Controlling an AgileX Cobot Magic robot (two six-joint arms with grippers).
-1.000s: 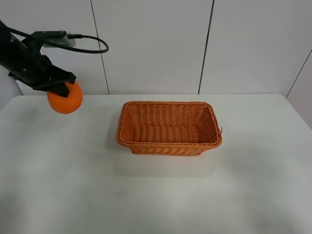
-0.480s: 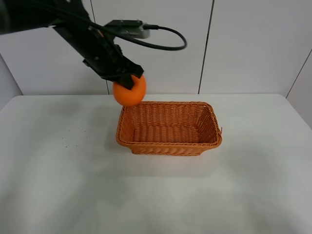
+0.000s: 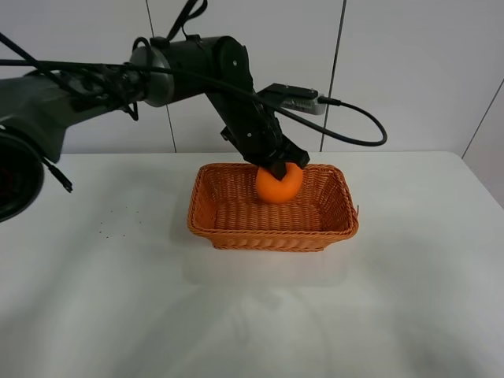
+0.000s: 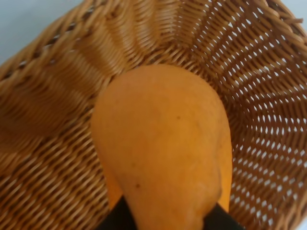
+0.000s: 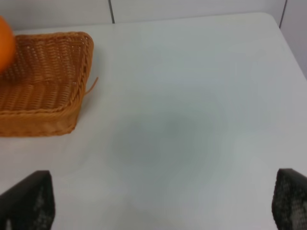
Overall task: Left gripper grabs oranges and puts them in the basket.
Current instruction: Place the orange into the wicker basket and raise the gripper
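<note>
– Oranges, or rather the one bright orange fruit with the knobbed top (image 3: 279, 183): where is it in the high view?
– Over the middle of the rectangular orange-brown wicker basket (image 3: 272, 236), about level with the rim. It hangs from the black left hand (image 3: 275, 166), which is clamped on its top. The basket sits on the white desk (image 3: 118, 299).
– Touching the basket floor?
– I cannot tell from there; I judge it a little above.
– Left wrist view?
– The orange fruit (image 4: 163, 143) fills the middle, with the basket's woven walls (image 4: 261, 96) all round behind it. Dark fingers (image 4: 113, 222) show at its narrow end, pressed against the skin.
– Right wrist view?
– The black right hand (image 5: 158, 203) hangs over bare desk (image 5: 192, 96), fingers wide apart, nothing between them. The basket (image 5: 48, 117) is well apart from it.
– How far along, then?
– Pick-up and carry look done. Left, I judge: lower a touch, release, withdraw.
</note>
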